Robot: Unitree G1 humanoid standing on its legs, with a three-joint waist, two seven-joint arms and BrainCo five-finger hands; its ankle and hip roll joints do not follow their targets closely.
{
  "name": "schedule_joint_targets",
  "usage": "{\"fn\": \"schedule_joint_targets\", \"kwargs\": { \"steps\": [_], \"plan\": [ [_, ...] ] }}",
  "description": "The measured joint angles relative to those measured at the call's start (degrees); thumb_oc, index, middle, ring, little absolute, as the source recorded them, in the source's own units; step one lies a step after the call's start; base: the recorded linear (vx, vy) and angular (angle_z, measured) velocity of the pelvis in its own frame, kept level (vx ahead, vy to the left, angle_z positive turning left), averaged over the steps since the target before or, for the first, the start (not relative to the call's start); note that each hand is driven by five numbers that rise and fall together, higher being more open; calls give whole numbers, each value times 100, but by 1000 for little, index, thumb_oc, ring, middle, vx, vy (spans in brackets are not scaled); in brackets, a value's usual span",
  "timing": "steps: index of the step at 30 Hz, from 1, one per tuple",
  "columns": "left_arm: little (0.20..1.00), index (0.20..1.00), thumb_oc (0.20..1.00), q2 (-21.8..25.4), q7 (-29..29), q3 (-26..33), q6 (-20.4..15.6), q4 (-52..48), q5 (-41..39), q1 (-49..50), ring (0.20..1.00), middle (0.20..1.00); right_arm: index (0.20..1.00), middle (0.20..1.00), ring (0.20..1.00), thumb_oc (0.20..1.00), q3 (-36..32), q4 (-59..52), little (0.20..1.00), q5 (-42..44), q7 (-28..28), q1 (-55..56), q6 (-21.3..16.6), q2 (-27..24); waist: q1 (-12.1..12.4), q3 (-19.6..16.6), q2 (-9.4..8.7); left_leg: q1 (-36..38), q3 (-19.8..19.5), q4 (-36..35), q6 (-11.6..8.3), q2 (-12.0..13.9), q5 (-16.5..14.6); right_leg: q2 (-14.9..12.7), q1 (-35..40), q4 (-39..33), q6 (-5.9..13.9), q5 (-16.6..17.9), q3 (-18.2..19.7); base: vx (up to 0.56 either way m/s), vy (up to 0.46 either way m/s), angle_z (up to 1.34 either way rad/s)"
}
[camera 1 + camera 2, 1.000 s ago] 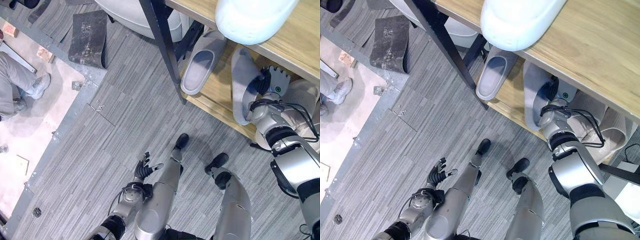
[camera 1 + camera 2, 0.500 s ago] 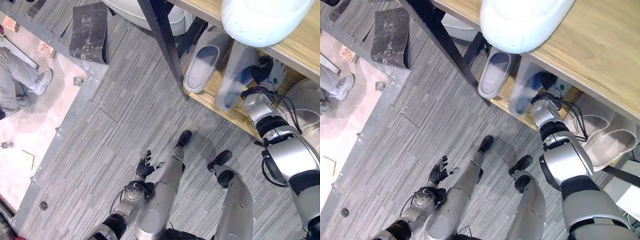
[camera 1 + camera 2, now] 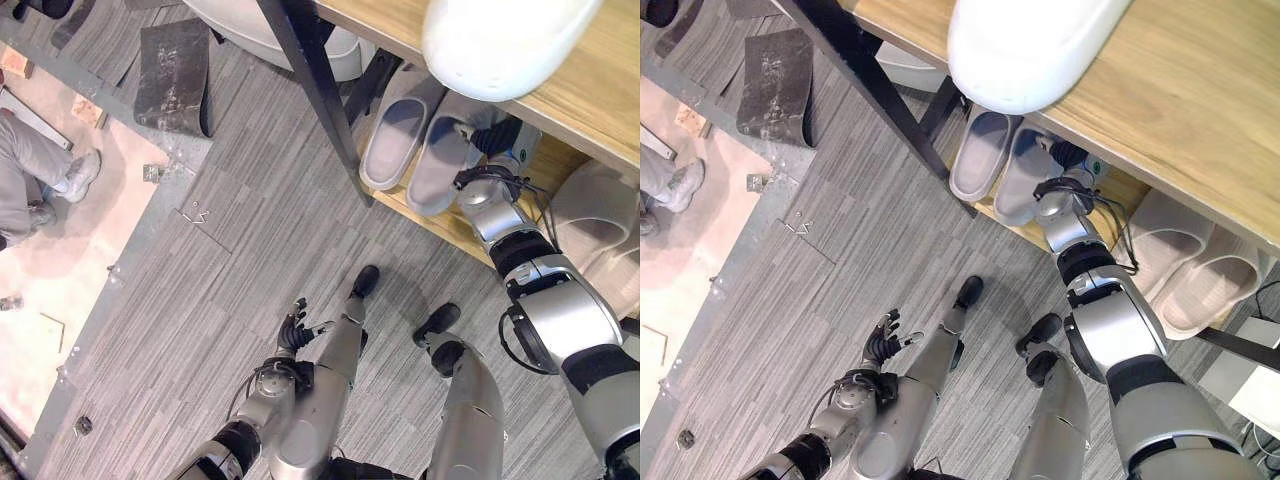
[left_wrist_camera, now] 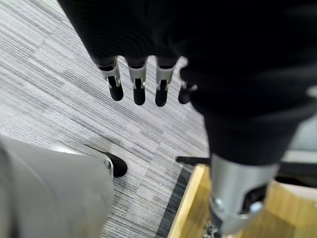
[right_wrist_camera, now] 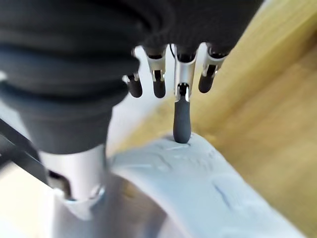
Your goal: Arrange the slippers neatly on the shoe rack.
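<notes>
Foam slipper [image 3: 437, 165], light and flexible I judge, lies beside its mate [image 3: 395, 130]; my right hand [image 5: 168, 84] presses one straight finger on it, gripping nothing.

right robot hand [image 5: 181, 106] open, fingertip pressing – left robot hand [image 3: 296, 329] relaxed

Floor [image 3: 250, 250]: grey striped carpet tiles. A metal strip [image 3: 120, 260] runs diagonally across it; beyond the strip lies a pale hard floor [image 3: 60, 250]. A dark mat [image 3: 175, 75] lies on the carpet just beside the strip. A seated person's leg and shoe [image 3: 75, 175] rest on the pale floor, well apart from the mat. Small debris [image 3: 85, 110] lies near the shoe.
</notes>
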Motion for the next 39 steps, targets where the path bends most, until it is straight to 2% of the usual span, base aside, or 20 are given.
{"fn": "schedule_joint_targets", "kwargs": {
  "steps": [5, 13, 15, 18, 20, 21, 24, 27, 31, 39],
  "plan": [
    [1000, 1000, 1000, -22, 17, -6, 31, 6, 11, 17, 1000, 1000, 1000, 1000, 1000, 1000, -254, -629, 1000, -12, -100, 515, -59, 165, -24, 2, -5, 74, -3, -30, 47, 54, -29, 44, 71, -53, 26, -21, 11, 0, 4, -2],
    [1000, 1000, 1000, -22, 12, -5, 51, 25, 22, 22, 1000, 1000, 1000, 1000, 1000, 1000, -355, -604, 1000, -7, -63, 868, -47, 192, -225, 5, -30, 163, 81, -87, 68, 58, -21, 66, 137, -152, 36, 26, 73, -4, -1, -3],
    [1000, 1000, 1000, -54, 13, -2, 57, 35, 22, 20, 1000, 1000, 1000, 1000, 1000, 1000, -483, -649, 1000, 132, -29, 1258, -174, 483, -289, 0, -54, 204, 138, -96, 106, 54, -18, 78, 158, -177, 88, 70, 131, 11, -5, -10],
    [1000, 1000, 1000, -89, 7, -28, 62, 114, 24, 21, 1000, 1000, 1000, 1000, 1000, 1000, -846, -502, 1000, 971, 133, 1730, -650, 1090, -313, 2, -55, 261, 164, -102, 111, 68, -27, 89, 234, -253, 117, 89, 143, 4, -9, -5],
    [1000, 1000, 1000, -51, -28, -58, 110, 169, 23, -10, 1000, 1000, 1000, 1000, 1000, 1000, -1358, -74, 1000, 2276, 352, 1647, -1608, 1558, -317, 0, -57, 292, 159, -100, 109, 72, -28, 122, 284, -254, 121, 98, 142, 12, -39, -2],
    [1000, 1000, 1000, 2, -56, -155, 151, 204, 24, -32, 1000, 1000, 1000, 1000, 1000, 1000, -1581, 379, 1000, 3228, 663, 1283, -1899, 1604, -308, -11, -74, 367, 146, -117, 130, 80, -57, 130, 355, -260, 117, 95, 144, 20, -60, -1],
    [1000, 1000, 1000, 49, -139, -205, 207, 206, 24, -29, 1000, 1000, 1000, 1000, 1000, 1000, -1442, 1078, 1000, 4448, 1240, 733, -1923, 1307, -187, -28, -86, 404, 113, -182, 90, 91, -112, 130, 365, -266, 111, 72, 146, 31, -51, 0],
    [1000, 1000, 1000, 69, -223, -101, 240, 206, 24, 21, 1000, 1000, 1000, 1000, 1000, 1000, -1454, 1079, 1000, 5322, 1797, 610, -1963, 1222, -40, -49, -56, 398, 113, -214, 90, 140, -113, 168, 358, -291, 36, 24, 136, 0, 0, 0],
    [1000, 1000, 1000, 66, -345, -103, 273, 208, 35, 96, 1000, 1000, 1000, 1000, 1000, 1000, -1417, 1084, 1000, 5681, 2092, 551, -1991, 1223, 81, -149, 24, 367, 118, -276, 89, 147, -110, 164, 298, -273, 18, 12, 135, 9, -9, 2],
    [1000, 1000, 1000, 63, -460, -92, 277, 237, 72, 166, 1000, 1000, 1000, 1000, 1000, 1000, -1341, 1274, 1000, 6197, 2171, 327, -1820, 1089, 108, -212, 75, 400, 116, -279, -36, 148, -9, 160, 297, -162, 40, 6, 133, 0, 0, 0]
  ]
}}
